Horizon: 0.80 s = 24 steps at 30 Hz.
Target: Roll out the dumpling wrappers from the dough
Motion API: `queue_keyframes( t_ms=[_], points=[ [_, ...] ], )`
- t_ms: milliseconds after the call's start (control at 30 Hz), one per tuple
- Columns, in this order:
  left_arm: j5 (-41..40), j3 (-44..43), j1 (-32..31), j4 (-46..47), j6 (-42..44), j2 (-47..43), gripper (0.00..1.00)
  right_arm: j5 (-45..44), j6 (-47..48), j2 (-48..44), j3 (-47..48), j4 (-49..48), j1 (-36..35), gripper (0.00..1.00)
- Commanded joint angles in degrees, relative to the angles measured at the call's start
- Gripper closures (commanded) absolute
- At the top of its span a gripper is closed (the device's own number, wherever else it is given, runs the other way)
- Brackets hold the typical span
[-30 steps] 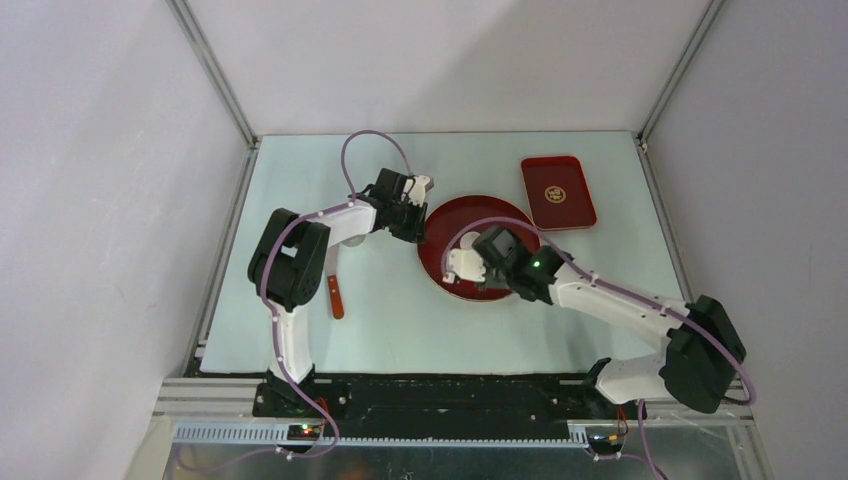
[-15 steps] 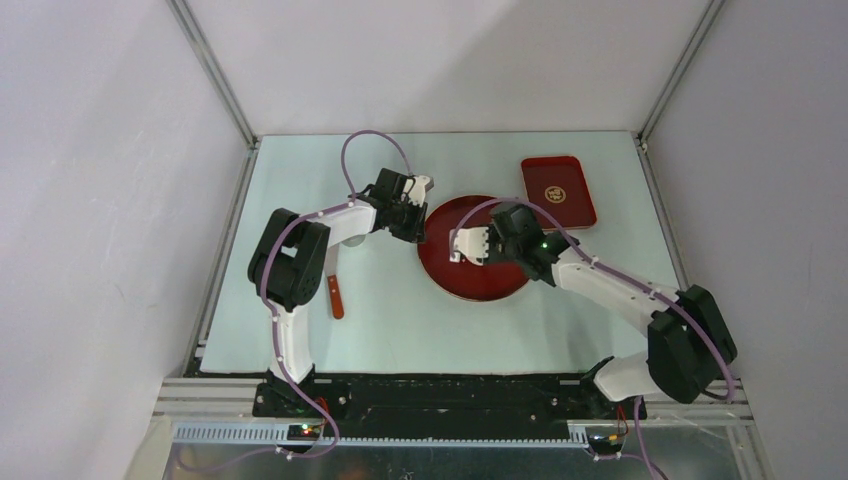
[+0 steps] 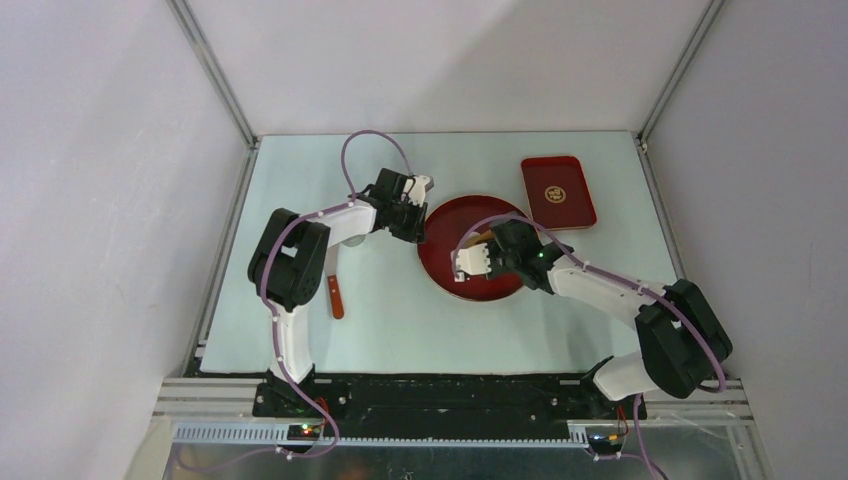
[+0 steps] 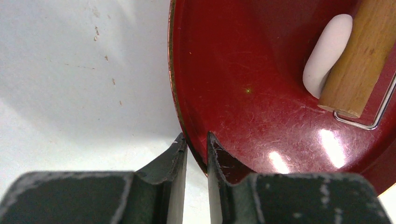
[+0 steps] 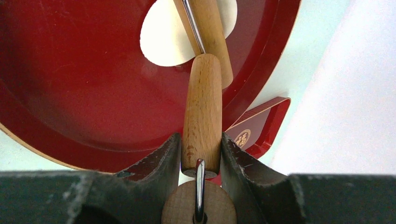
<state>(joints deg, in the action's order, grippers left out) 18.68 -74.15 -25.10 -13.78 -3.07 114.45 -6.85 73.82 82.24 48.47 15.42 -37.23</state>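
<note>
The dough (image 5: 161, 39) is a flattened white oval on the round red plate (image 5: 70, 70), partly under a wooden roller (image 5: 208, 28). My right gripper (image 5: 201, 144) is shut on the roller's wooden handle (image 5: 201, 107), over the plate's near half (image 3: 478, 258). In the left wrist view the dough (image 4: 327, 51) bulges beside the roller (image 4: 359, 56). At the plate's left edge, my left gripper (image 4: 196, 149) is shut with the plate's rim (image 4: 180, 116) pinched between its jaws. No dumpling wrappers are in view.
A small rectangular red tray (image 3: 558, 192) lies at the back right, just beyond the plate (image 3: 450, 215). A red-handled tool (image 3: 335, 295) lies on the table by the left arm. Grey enclosure walls bound the table on three sides.
The right arm pushed the roller a little toward the plate's far side, then drew it partway back. The left gripper has stayed clamped on the rim.
</note>
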Motion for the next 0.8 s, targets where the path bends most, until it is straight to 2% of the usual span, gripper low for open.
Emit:
queue_keyframes(
  t_ms=[0, 767],
  points=[
    [-0.5, -0.4, 0.5, 0.0, 0.7, 0.9, 0.77, 2.8, 0.5, 1.1, -3.8, 13.5, 0.8, 1.0],
    [-0.5, -0.4, 0.6, 0.0, 0.7, 0.9, 0.77, 9.7, -4.3, 0.9, -5.4, 26.7, 1.8, 1.0]
  ],
)
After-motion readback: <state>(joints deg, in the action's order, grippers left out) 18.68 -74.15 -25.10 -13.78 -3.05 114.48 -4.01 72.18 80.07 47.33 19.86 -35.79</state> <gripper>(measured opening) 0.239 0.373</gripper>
